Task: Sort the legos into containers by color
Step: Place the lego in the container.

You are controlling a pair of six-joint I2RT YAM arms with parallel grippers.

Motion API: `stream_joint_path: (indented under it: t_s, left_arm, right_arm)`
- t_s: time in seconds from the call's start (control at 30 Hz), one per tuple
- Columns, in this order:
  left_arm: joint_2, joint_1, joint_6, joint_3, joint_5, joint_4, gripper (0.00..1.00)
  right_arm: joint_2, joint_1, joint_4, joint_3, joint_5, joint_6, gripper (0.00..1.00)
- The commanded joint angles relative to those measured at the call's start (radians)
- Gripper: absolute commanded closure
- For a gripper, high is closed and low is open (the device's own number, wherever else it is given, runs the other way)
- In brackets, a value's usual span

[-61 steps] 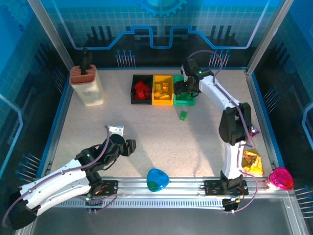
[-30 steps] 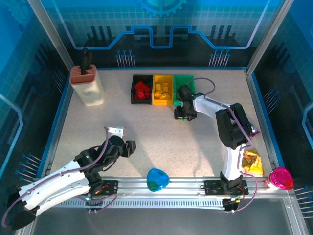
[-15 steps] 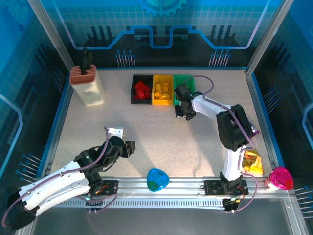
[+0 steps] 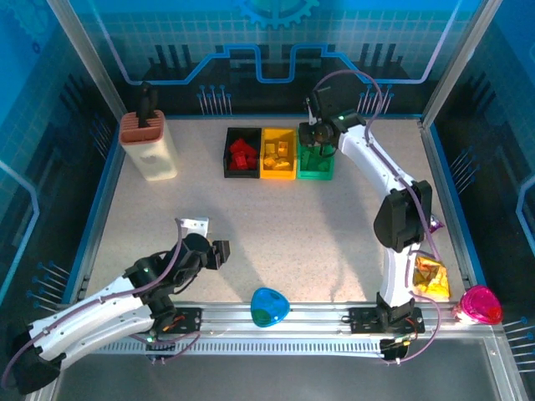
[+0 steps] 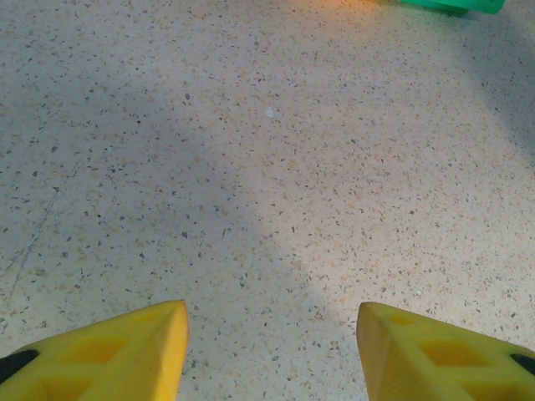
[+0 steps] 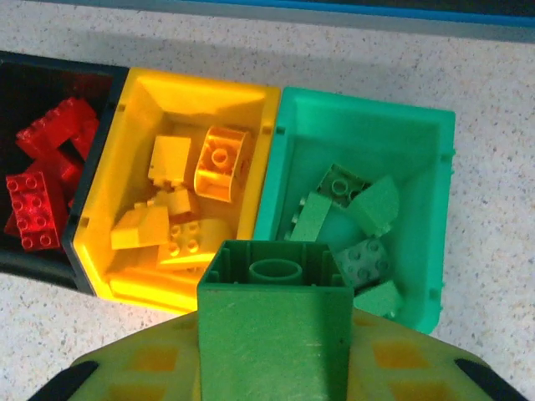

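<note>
Over green bin (image 6: 418,134) — right claw (image 6: 276,368) pinching green brick (image 6: 276,322).

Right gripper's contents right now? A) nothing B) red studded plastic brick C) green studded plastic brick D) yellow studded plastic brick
C: the right wrist view shows a green studded plastic brick clamped between the yellow fingers of the right gripper.

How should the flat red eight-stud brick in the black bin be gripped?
Come straight down from above and pinch the red studded plastic brick across its long sides: it lies studs up, and the walls of the black plastic bin probably block a sideways approach.
</note>
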Motion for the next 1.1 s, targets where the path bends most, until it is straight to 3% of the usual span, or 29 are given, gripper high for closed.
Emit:
stream_joint_path:
  t_s: [0.0,0.23,0.37,0.4,0.7,0.93,1.07]
  left_arm:
    - [-0.006,-0.008,-0.004,0.016,-0.030,-0.020,0.44]
    - [-0.010,-0.009,0.000,0.025,-0.045,-0.045,0.44]
    - [-0.007,-0.010,0.009,0.029,-0.050,-0.036,0.43]
    - [-0.007,-0.009,0.010,0.031,-0.052,-0.034,0.43]
    - [0.023,-0.009,0.036,0.050,-0.065,-0.017,0.42]
    - [0.023,-0.008,0.058,0.069,-0.105,-0.018,0.18]
    - [0.019,-0.009,0.088,0.082,-0.156,-0.011,0.11]
  right_arm:
    - [0.122,-0.022,-0.122,0.102,-0.018,-0.022,0.66]
    - [0.214,-0.047,-0.137,0.184,-0.012,-0.011,0.58]
    - [0.239,-0.051,-0.175,0.234,-0.010,-0.013,0.17]
    - [0.228,-0.048,-0.166,0.222,-0.010,-0.017,0.13]
    - [0.037,-0.040,-0.045,0.000,-0.014,-0.017,0.11]
    - [-0.130,-0.040,0.062,-0.179,-0.054,-0.028,0.10]
    - [-0.247,-0.040,0.143,-0.306,-0.058,-0.027,0.08]
